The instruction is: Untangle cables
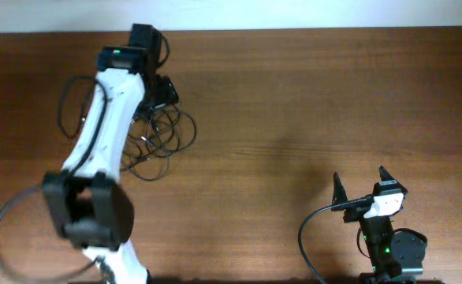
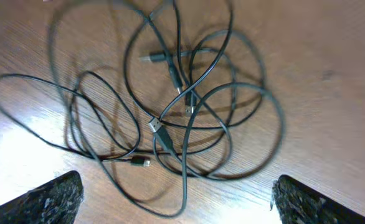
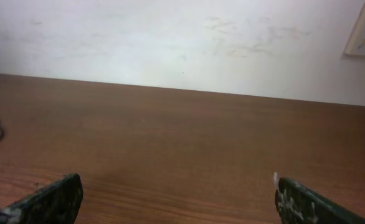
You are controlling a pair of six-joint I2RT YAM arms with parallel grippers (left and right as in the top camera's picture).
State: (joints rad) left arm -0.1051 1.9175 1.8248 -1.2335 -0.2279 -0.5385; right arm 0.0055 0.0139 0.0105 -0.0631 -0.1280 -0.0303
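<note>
Left fingers (image 2: 52, 199) spread wide, hovering over the cables (image 2: 182, 112), which sprawl in overlapping loops on the worktop (image 2: 332, 74), possibly knotted mid-bundle; right fingers (image 3: 45, 202) parted too, well apart from them.

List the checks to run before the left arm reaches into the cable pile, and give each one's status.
1. Left tool open and empty: ok, its fingers are spread wide with nothing held between them.
2. Left tool aimed at the cables: ok, the pile fills its wrist view.
3. Cables separated: not ok, loops cross one another in the middle.
4. Plug end exposed to aim at: ok, a silver one shows near the centre.
5. Right tool open and away from the pile: ok, it sits far across the table.
6. Left tool's height above the table: cannot tell.
</note>
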